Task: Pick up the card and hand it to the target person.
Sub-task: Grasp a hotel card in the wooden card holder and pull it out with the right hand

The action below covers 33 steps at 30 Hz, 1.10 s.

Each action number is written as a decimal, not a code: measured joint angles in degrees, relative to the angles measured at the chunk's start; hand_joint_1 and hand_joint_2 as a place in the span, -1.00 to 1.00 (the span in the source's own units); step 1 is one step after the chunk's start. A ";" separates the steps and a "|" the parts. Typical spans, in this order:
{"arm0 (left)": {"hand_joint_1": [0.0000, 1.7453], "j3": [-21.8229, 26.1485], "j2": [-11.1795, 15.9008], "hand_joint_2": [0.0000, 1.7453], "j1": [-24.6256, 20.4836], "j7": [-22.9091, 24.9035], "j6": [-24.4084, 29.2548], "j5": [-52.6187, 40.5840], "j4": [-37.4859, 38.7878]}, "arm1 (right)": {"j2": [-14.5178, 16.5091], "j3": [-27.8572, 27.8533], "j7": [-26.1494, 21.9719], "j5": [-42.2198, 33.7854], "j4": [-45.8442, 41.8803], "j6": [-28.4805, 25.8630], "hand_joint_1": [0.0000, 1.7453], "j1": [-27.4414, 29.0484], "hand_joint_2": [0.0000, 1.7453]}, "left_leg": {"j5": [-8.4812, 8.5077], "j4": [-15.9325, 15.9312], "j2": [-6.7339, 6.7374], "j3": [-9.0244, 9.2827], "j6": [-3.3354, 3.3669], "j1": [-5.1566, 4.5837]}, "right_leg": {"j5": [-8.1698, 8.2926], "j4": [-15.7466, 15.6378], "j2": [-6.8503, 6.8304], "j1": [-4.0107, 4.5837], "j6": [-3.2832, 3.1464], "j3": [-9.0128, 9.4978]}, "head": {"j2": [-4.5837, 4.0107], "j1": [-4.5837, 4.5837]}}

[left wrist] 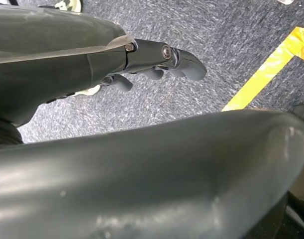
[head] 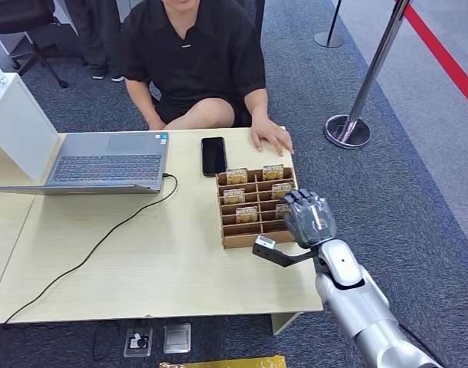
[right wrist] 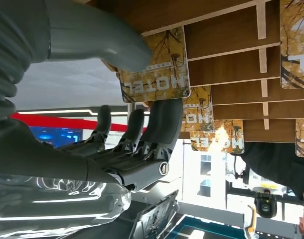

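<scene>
The right hand is at the card in the wooden rack, thumb on one face, fingers near the other, grip not yet sure. It should pinch firmly, lift straight up w/o tilting the rack. Left hand hangs released.

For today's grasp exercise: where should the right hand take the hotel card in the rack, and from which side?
Probably its free top edge, from above: the card stands upright in the rack, its lower part sunk in the slot. The right hand has thumb and fingers either side of it.
</scene>
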 joint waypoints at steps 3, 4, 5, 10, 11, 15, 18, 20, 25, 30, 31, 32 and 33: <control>-1.00 0.12 0.00 -1.00 0.01 0.00 -0.01 0.00 0.00 | 0.15 0.00 0.19 0.39 0.73 0.41 0.62 -0.23 1.00 | 0.02 0.00 0.00 0.00 0.02 0.00 | 0.01 0.00 0.00 0.00 0.01 0.00 | -0.01 0.01; -1.00 0.15 0.00 -1.00 0.01 0.00 -0.01 0.01 0.00 | 0.19 0.00 0.20 0.40 0.96 0.56 0.61 -0.30 1.00 | 0.02 0.00 0.00 -0.01 0.03 0.00 | 0.01 0.00 0.00 0.00 0.01 0.00 | -0.01 0.01; -1.00 0.20 0.00 -1.00 0.01 0.00 -0.01 0.01 0.00 | 0.22 0.00 0.22 0.41 1.14 0.66 0.59 -0.42 1.00 | 0.02 0.00 0.00 -0.01 0.02 0.00 | 0.01 0.00 0.00 0.00 0.01 0.00 | 0.00 0.01; -1.00 0.35 0.00 -1.00 0.01 0.01 0.00 0.02 0.00 | 0.43 0.00 0.54 0.54 1.80 1.83 0.92 -0.90 1.00 | 0.02 0.00 0.00 0.00 0.02 0.00 | 0.02 0.00 0.00 0.00 0.01 0.00 | 0.01 -0.01; -1.00 0.35 0.00 -1.00 0.01 0.02 0.01 0.02 0.00 | 0.46 0.00 0.60 0.55 1.87 1.96 1.00 -0.94 1.00 | 0.02 0.00 0.00 0.00 0.02 0.00 | 0.02 0.00 0.00 0.00 0.02 0.00 | 0.00 -0.01; -1.00 0.35 0.00 1.00 0.02 -0.32 0.39 0.01 0.00 | 0.61 -0.01 0.64 0.53 2.01 2.03 1.00 -1.01 1.00 | 0.04 0.00 0.00 0.02 0.01 0.00 | 0.03 0.00 0.00 0.00 0.02 0.01 | 0.01 -0.01; -1.00 0.33 0.00 1.00 0.02 -1.45 1.17 -0.42 0.00 | 0.63 -0.07 0.50 0.38 2.02 1.75 1.00 -1.01 1.00 | 0.04 0.00 0.01 0.03 0.01 0.00 | 0.04 0.00 0.00 0.00 0.01 0.02 | -0.01 0.00; -1.00 0.25 0.00 1.00 0.01 -1.73 1.00 -0.93 0.00 | 0.63 -0.20 0.25 0.23 2.01 1.57 1.00 -1.00 1.00 | 0.05 0.00 0.01 0.03 0.01 0.00 | 0.04 0.00 0.00 0.00 0.01 0.02 | 0.00 0.00; -1.00 0.04 0.00 1.00 0.02 -1.71 0.30 -1.17 0.00 | 0.69 -0.51 -0.95 -1.56 1.92 0.51 1.00 -0.90 1.00 | 0.05 0.01 0.01 0.03 0.01 0.00 | 0.04 0.00 0.00 0.00 0.01 0.01 | 0.01 0.00; -1.00 0.05 -0.04 1.00 0.01 -1.90 1.03 -0.37 0.00 | 1.20 -1.55 -6.04 -9.49 0.42 -1.14 1.00 0.17 1.00 | 0.05 0.00 0.00 -0.01 0.01 0.00 | 0.05 0.00 0.00 0.00 0.01 -0.01 | 0.00 -0.02; -1.00 0.05 -0.05 1.00 -0.01 -1.88 1.25 -0.27 0.00 | 1.39 -1.78 -7.37 -11.42 -0.17 -1.97 1.00 0.43 1.00 | 0.05 0.00 0.00 -0.02 0.01 0.00 | 0.05 0.00 0.00 0.00 0.00 -0.01 | 0.01 -0.01; -1.00 0.07 -0.07 1.00 -0.05 -1.89 1.45 -0.21 0.00 | 1.60 -1.95 -8.77 -13.30 -0.85 -3.06 1.00 0.61 1.00 | 0.05 0.00 0.01 -0.03 0.00 0.00 | 0.05 0.00 0.00 0.00 0.00 -0.02 | 0.01 0.01; -1.00 0.08 -0.09 1.00 -0.14 -1.89 1.61 -0.15 0.00 | 1.87 -2.13 -10.27 -15.00 -1.67 -4.20 1.00 0.75 1.00 | 0.05 0.00 0.01 -0.03 0.00 0.00 | 0.05 0.01 0.00 0.00 0.00 -0.02 | 0.01 0.01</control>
